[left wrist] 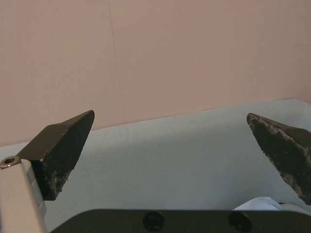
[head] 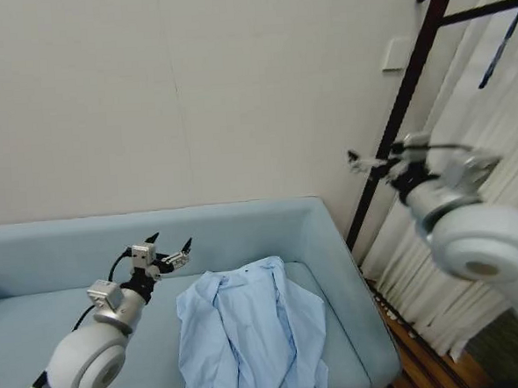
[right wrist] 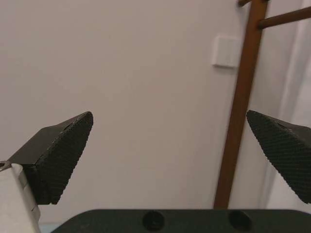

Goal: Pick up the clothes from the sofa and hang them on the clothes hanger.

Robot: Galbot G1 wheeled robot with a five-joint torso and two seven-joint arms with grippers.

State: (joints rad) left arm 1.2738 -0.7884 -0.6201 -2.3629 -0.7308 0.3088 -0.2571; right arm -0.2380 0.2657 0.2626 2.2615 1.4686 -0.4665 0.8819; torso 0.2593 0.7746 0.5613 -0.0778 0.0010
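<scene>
The light blue shirt [head: 250, 335] lies crumpled on the seat of the pale blue sofa [head: 60, 250], toward the sofa's right end, with its collar up near the backrest and its body trailing to the seat's front edge.

The left end effector [head: 171, 243] hovers above the seat, just to the left of the shirt's upper part and not touching it, in front of the backrest. Its dark fingers [left wrist: 60, 150] are spread wide with nothing between them. In the left wrist view the top of the backrest and the wall lie beyond the gap, and a small fold of the shirt peeks in beside one finger.

The right end effector [head: 356, 162] is raised well above the sofa and well apart from the shirt, close to the dark upright pole of the clothes hanger [head: 403, 106]. Its textured fingers [right wrist: 58, 155] are also spread wide and empty, facing the wall, with the pole and a wall switch plate [right wrist: 226, 51] ahead of them.
</scene>
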